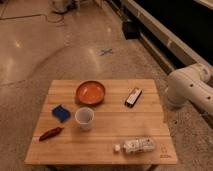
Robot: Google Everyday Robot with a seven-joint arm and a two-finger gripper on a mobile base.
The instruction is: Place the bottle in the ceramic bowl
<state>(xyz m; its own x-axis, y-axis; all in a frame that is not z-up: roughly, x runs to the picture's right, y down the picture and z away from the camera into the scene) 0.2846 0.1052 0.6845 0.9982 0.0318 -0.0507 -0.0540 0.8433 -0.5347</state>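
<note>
The bottle [138, 145] lies on its side near the front right of the wooden table [115, 127], with its white cap [116, 148] pointing left. The ceramic bowl [90, 92] is orange, empty and upright at the back middle of the table. My white arm [189, 86] reaches in from the right, beside the table's right edge. My gripper is out of view, and only the arm's thick segments show.
A white cup [84, 118] stands in front of the bowl, between it and the bottle. A blue sponge [61, 112] and a red object [51, 133] lie at the left. A black-and-white box [133, 96] lies at the back right. A blue cross [106, 51] marks the floor.
</note>
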